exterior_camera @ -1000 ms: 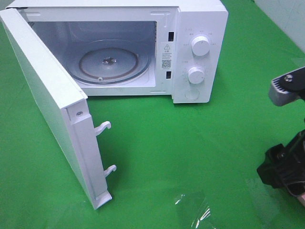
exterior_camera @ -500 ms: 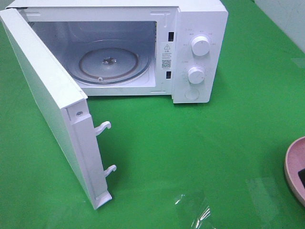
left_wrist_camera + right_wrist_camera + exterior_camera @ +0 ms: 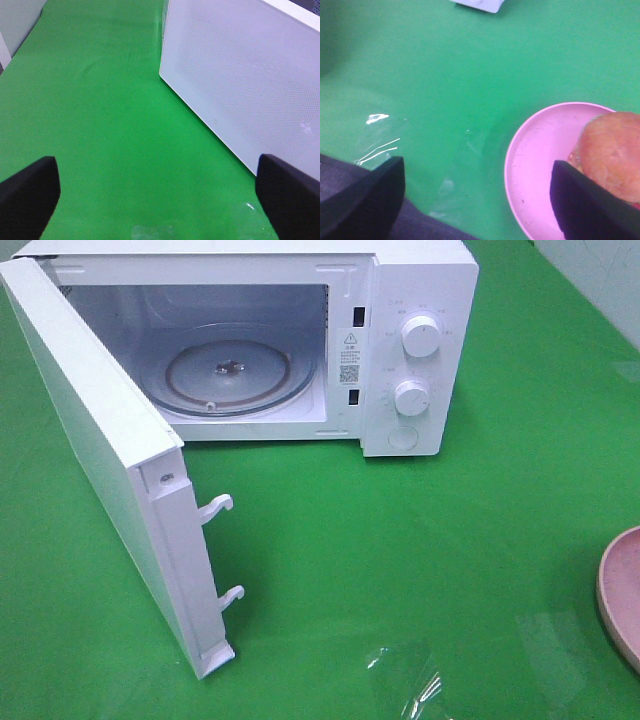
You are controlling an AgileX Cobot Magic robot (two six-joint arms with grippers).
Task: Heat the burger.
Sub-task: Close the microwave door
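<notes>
The burger (image 3: 612,152), with a glossy brown bun, sits on a pink plate (image 3: 535,160) in the right wrist view. My right gripper (image 3: 476,170) hangs open above the green cloth, and one dark finger (image 3: 575,200) overlaps the plate beside the burger. Only the plate's rim (image 3: 622,590) shows at the right edge of the high view; the burger and both grippers are outside that view. The white microwave (image 3: 420,300) stands with its door (image 3: 90,460) swung wide open and its glass turntable (image 3: 228,370) bare. My left gripper (image 3: 156,165) is open and holds nothing.
The open door juts toward the front left, with two latch hooks (image 3: 218,508) on its edge. Its white perforated outer face (image 3: 240,75) fills one side of the left wrist view. A clear plastic scrap (image 3: 405,675) lies on the green cloth near the front.
The right arm, seen at the right edge a second ago, has drawn out of the high view. That uncovered the pink plate's rim. The microwave and its door have not moved.
</notes>
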